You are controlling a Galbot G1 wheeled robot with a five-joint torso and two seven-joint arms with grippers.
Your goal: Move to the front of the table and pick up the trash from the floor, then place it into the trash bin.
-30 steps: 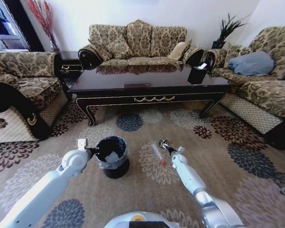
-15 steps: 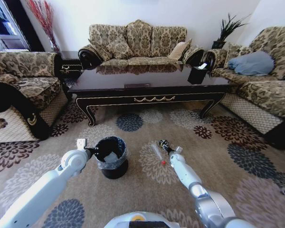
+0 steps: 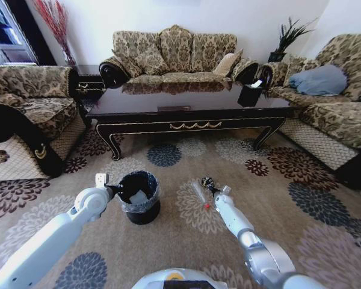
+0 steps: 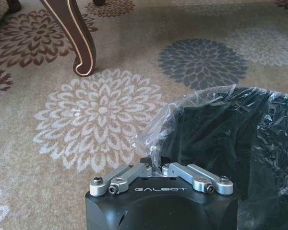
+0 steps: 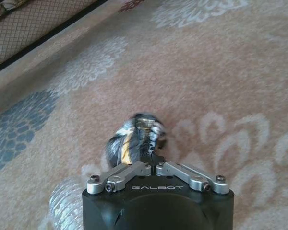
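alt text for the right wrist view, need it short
The right gripper, fingers shut on a dark crumpled scrap of trash, sits just above the floor, a beige carpet with pale and blue flower medallions. A sofa's base runs along one edge.

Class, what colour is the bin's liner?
Clear, crinkled; the liner shows best in the left wrist view.

Open floor [image 3: 186, 241] between trash bin [image 3: 139, 197] and right gripper [image 3: 208, 183]. Table [image 3: 192, 114] blocks farther side, well apart. Left gripper [image 3: 115, 191] crowds bin rim; bin mouth open above.
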